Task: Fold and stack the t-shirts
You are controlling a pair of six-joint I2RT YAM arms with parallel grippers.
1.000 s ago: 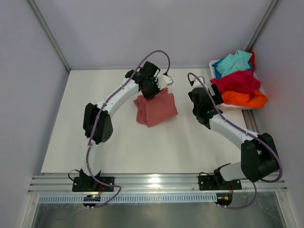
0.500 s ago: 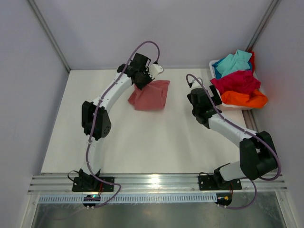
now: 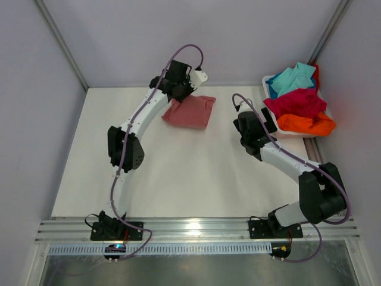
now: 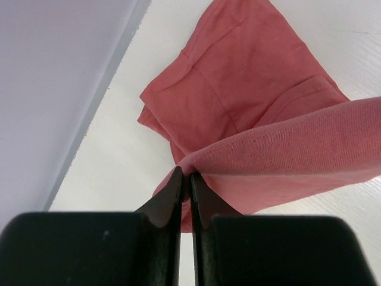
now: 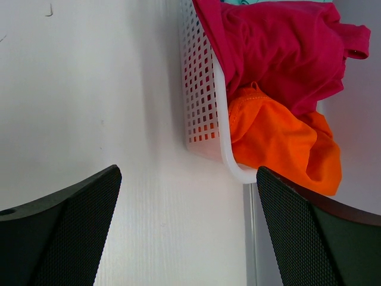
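Note:
A folded salmon-pink t-shirt (image 3: 191,112) lies at the far middle of the table. My left gripper (image 3: 176,95) is shut on its left edge; in the left wrist view the jaws (image 4: 186,177) pinch a fold of the pink cloth (image 4: 238,101), which hangs from them. The crimson (image 3: 296,102), orange (image 3: 306,124) and turquoise (image 3: 292,78) t-shirts are heaped in the white tub (image 3: 269,83) at the far right. My right gripper (image 3: 255,122) is open and empty just left of the tub. The right wrist view shows the crimson (image 5: 280,47) and orange (image 5: 280,140) shirts.
The tub's perforated wall (image 5: 199,89) stands close to my right gripper's fingers (image 5: 65,226). The back wall runs just behind the pink t-shirt. A metal rail (image 3: 196,229) runs along the near edge.
My left gripper has dragged the pink t-shirt away from the table's middle toward the back wall. The right arm has barely moved.

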